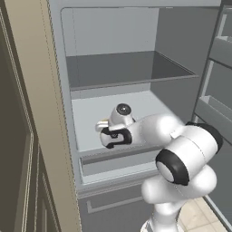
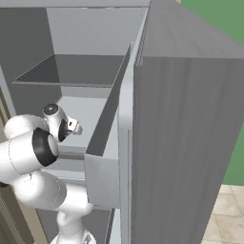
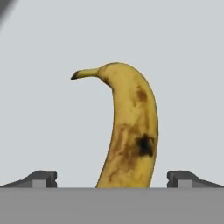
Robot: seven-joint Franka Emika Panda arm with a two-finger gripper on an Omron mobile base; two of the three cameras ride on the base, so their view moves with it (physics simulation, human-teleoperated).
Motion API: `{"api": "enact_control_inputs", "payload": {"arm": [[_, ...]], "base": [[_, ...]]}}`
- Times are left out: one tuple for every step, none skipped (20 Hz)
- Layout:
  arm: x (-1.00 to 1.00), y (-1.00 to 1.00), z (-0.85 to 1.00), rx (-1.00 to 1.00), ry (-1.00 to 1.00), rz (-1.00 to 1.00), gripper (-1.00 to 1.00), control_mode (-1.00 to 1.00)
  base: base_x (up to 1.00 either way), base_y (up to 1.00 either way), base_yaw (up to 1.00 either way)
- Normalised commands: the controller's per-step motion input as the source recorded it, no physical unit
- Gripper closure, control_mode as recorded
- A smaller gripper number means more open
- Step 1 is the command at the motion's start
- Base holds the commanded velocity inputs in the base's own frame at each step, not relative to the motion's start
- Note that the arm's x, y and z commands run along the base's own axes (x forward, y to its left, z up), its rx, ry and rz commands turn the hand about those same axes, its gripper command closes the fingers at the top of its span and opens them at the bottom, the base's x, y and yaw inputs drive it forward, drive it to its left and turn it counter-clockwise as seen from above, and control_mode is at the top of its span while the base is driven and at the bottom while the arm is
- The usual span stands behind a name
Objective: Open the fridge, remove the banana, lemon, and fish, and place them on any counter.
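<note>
**Open claw at the banana, lower fridge shelf**

Tall matte grey fridge stands with its door swung wide; pale grey shelved interior exposed, drawer front below. White arm reaches in over the lower shelf, wrist close above the shelf surface.

Two-finger dark-tipped gripper: released, jaws spread wide, one tip at each side of the hand view. Nothing clamped.

Curved yellow banana lies on the pale shelf floor between the two tips, touching neither as far as can be seen. Its peel is yellow with brownish-orange mottling and one black blotch on the lower half. A thin stem with a dark end hooks off to one side at the far end. The near end passes out of sight at the bottom of the hand view.

Upper shelf bare grey.
</note>
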Motion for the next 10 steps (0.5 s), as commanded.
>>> {"api": "enact_control_inputs", "payload": {"arm": [[0.26, 0.11, -0.24, 0.00, 0.01, 0.00, -1.00, -1.00], [0.24, 0.09, -0.24, 0.00, 0.00, 0.00, -1.00, -1.00], [0.24, 0.06, -0.24, 0.00, 0.00, 0.00, -1.00, -1.00], [0.26, 0.06, -0.26, 0.00, 0.01, 0.00, -1.00, -1.00], [0.28, 0.05, -0.26, 0.00, 0.01, 0.00, -1.00, -1.00], [0.26, 0.01, -0.25, 0.00, 0.00, 0.00, -1.00, -1.00], [0.23, 0.00, -0.25, 0.00, 0.00, 0.00, -1.00, -1.00], [0.19, 0.00, -0.23, 0.00, 0.00, 0.00, -1.00, -1.00], [0.14, 0.00, -0.21, 0.00, 0.00, 0.00, -1.00, -1.00], [0.09, 0.00, -0.19, 0.00, 0.00, 0.00, -1.00, -1.00]], "base": [[0.00, 0.00, 0.00], [0.00, 0.00, 0.00], [0.00, 0.00, 0.00], [0.00, 0.00, 0.00], [0.00, 0.00, 0.00], [0.00, 0.00, 0.00], [0.00, 0.00, 0.00], [0.00, 0.00, 0.00], [0.00, 0.00, 0.00], [0.00, 0.00, 0.00]]}}
